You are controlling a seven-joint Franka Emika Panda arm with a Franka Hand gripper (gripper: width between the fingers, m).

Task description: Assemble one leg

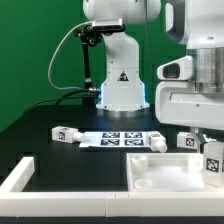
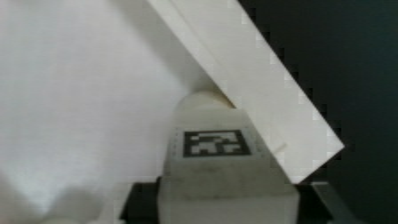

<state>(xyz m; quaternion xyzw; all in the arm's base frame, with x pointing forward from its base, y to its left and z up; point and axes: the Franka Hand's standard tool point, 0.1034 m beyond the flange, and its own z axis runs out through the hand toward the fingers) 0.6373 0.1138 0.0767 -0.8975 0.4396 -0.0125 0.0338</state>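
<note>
The gripper (image 1: 210,140) hangs at the exterior view's right over the white tabletop panel (image 1: 165,172), its jaws clamped on a tagged white leg (image 2: 217,160) whose rounded tip touches the panel's raised edge in the wrist view. I count three more loose legs: one at the left (image 1: 66,134), two near the right (image 1: 157,141) (image 1: 187,142). The marker board (image 1: 118,139) lies between them, with open black table (image 1: 60,160) to the left.
</note>
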